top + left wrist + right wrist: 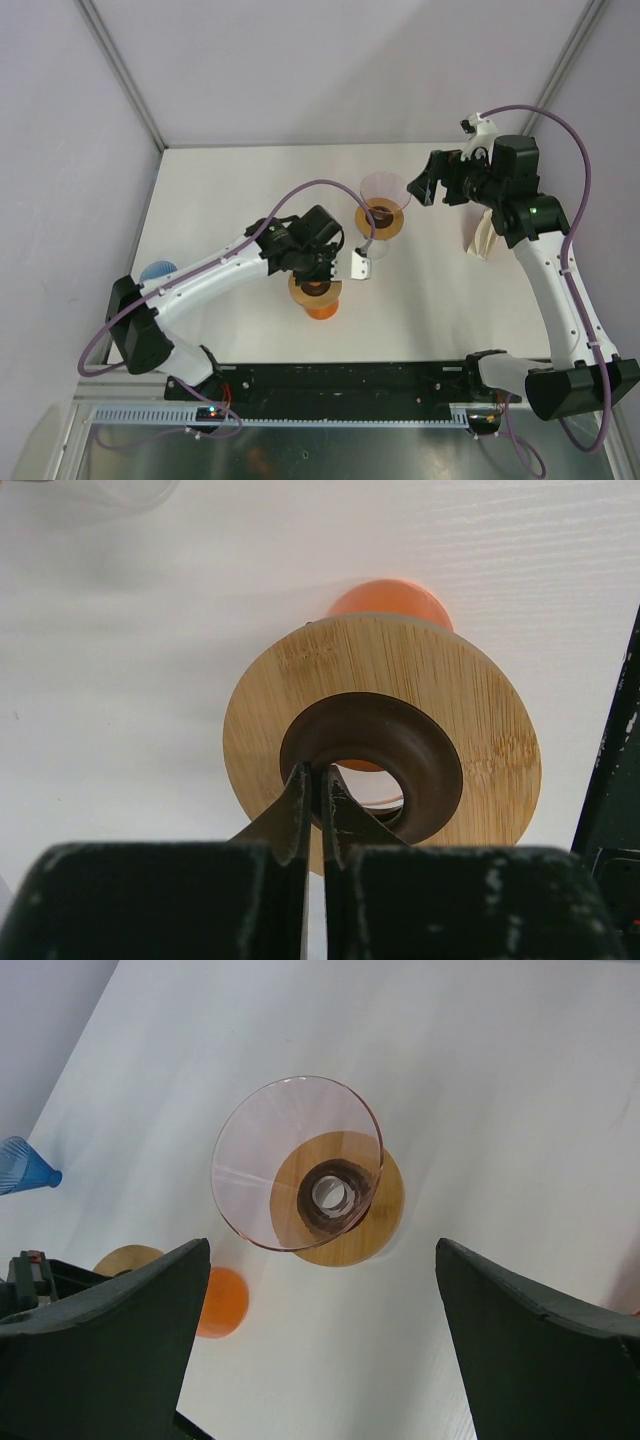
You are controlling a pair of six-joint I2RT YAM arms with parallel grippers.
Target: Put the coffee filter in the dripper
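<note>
L fingers (295, 810) pressed together, tips over the brown centre hole of a bamboo ring (400, 670) atop the orange dripper (390, 598). R fingers (120, 1340) spread wide, above the pink dripper (270, 1160). Coffee filter (484, 237) lies on worktop (250, 180) beside R arm (560, 290), apart from both drippers.

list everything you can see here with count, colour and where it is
coffee filter: 1, beige paper, right side of table, partly behind right arm
pink dripper: 1, clear pink cone on wooden ring, far centre
orange dripper: 1, orange cone with wooden ring, near centre
blue cone: 1, blue, left table edge
table: 1, white
left gripper: 1, black, shut, at orange dripper's ring
right gripper: 1, black, open, over pink dripper
</note>
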